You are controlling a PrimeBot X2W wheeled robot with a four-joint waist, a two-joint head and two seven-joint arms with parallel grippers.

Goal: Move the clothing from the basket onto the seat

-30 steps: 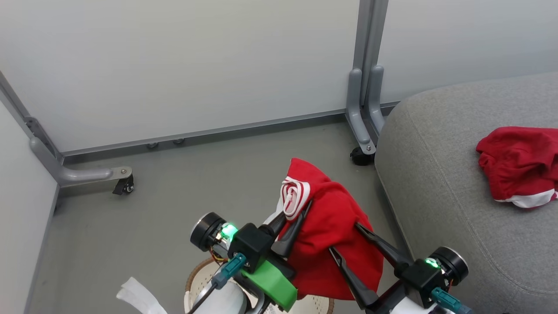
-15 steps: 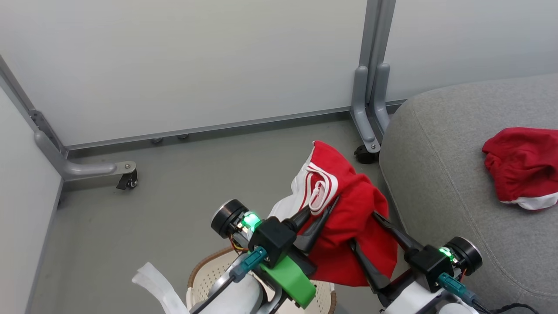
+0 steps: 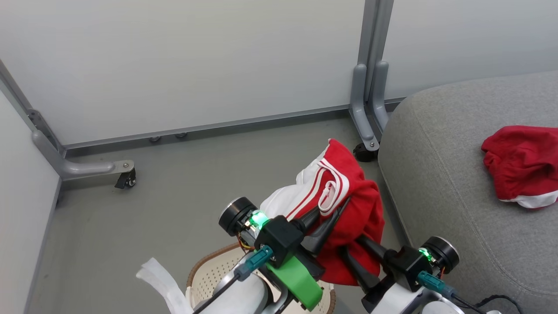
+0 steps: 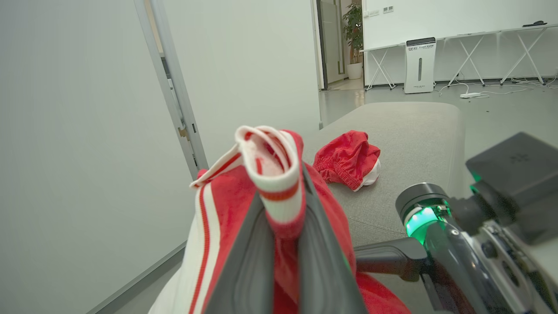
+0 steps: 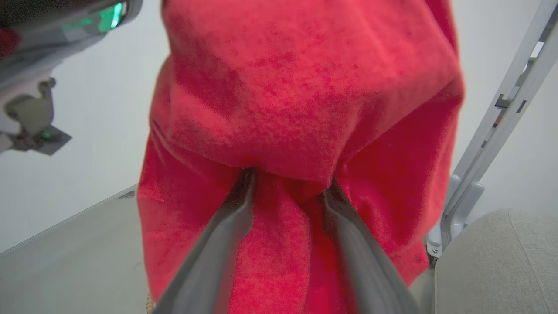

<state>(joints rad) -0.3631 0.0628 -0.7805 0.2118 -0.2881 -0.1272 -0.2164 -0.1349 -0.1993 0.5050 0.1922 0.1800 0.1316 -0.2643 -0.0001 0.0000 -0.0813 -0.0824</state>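
Step in hand, by my judgement: carrying, between lifting out and setting down. My left gripper (image 3: pixel 332 205) is clamped on the red garment (image 3: pixel 353 205); in the left wrist view the white, red-striped band of the cloth is pinched between both fingers and stands up above their tips. My right gripper (image 3: pixel 350 244) is under the same garment, lower down. In the right wrist view its two fingers stand apart with red cloth between them and a fold draped over their tips, so I cannot tell whether it grips or merely props the load. The garment hangs clear of the basket (image 3: pixel 205 262), which sits on the floor below my forearms at the bottom of the head view. Its inside is largely hidden by my arms, so I cannot say whether any clothing remains in it. The seat (image 3: pixel 436 174) lies to my right, and the garment's nearest fold is just beside its rounded edge but not over it. Another red garment (image 3: pixel 521 161) already lies crumpled on the cushion, well apart from the edge. The next move calls for swinging both arms to the right until the cloth hangs over the cushion, then lowering it. Both grippers should release only once the cloth rests on the seat, so that no hem trails off the edge toward the floor.
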